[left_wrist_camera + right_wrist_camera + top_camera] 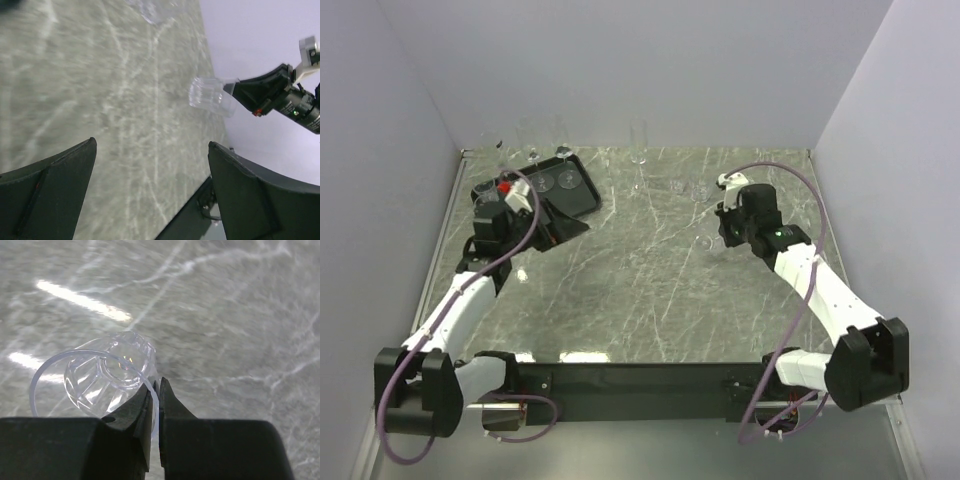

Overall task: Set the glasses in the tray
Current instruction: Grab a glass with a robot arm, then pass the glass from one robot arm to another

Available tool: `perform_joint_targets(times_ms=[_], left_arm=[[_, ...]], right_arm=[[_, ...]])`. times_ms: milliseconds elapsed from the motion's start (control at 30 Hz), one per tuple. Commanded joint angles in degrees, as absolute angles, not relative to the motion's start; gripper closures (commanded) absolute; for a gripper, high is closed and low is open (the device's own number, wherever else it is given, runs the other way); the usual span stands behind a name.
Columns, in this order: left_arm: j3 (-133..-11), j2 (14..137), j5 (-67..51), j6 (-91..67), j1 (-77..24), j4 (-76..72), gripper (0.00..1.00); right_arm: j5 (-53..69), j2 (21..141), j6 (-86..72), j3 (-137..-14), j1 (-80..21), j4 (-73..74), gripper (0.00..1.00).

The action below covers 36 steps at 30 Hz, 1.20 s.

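Upper left of top view: black tray [588, 200] askew nr back-left corner, w/ round clear feet of two stemmed glasses [554, 180] showing inside, toward its far side. Three tall narrow flutes [532, 140] upright at tray's far edge; at least two stand inside rim, pale vs. white wall. Left gripper [151, 143] at tray's near side, pointing across grey marbled table [640, 290]; in left wrist view, jaws spread wide at lower frame, nothing btwn them but tabletop. Upper centre of top view: lone flute [638, 150] upright, off tray. Faint low glass shapes just right of it, too dim to tell type. Right of centre, well apart from tray: right gripper [156, 385] clamped on short tumbler [107, 375]. In right wrist view, fingertips pinched tight on rim, mouth facing cam, faceted base pointing away, tipped sideways. Can't tell if touching table. Upper right of left wrist view: same tumbler lying horizontal at right gripper's tip.
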<state>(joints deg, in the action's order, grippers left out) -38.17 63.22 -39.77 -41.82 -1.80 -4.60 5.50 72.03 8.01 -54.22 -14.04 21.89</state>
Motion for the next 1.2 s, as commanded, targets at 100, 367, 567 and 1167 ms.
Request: perform_joint_targets(times_ms=[100,367,567,1167], left_arm=[[-39.2,60.21,-28.42,-48.6,-16.07,-7.82,0.01],[-44.55,67.31,-12.49,-53.61,-33.9,-6.07,0.02],[-52.36,75.84,-4.68,-56.16,-41.82,-3.08,0.05],[-70.21,90.52,18.27,-56.43,-53.08,17.74,0.36]], right_arm=[[-4.55,67.85,7.38,-53.79,-21.16,16.96,1.0],[-8.96,68.03,5.8,-56.25,-28.12,18.55,1.0],[-13.79,68.55,5.71,-56.16,-34.61,17.05,1.0],[-13.89,70.4,3.69,-58.54,-38.5,18.19,1.0]])
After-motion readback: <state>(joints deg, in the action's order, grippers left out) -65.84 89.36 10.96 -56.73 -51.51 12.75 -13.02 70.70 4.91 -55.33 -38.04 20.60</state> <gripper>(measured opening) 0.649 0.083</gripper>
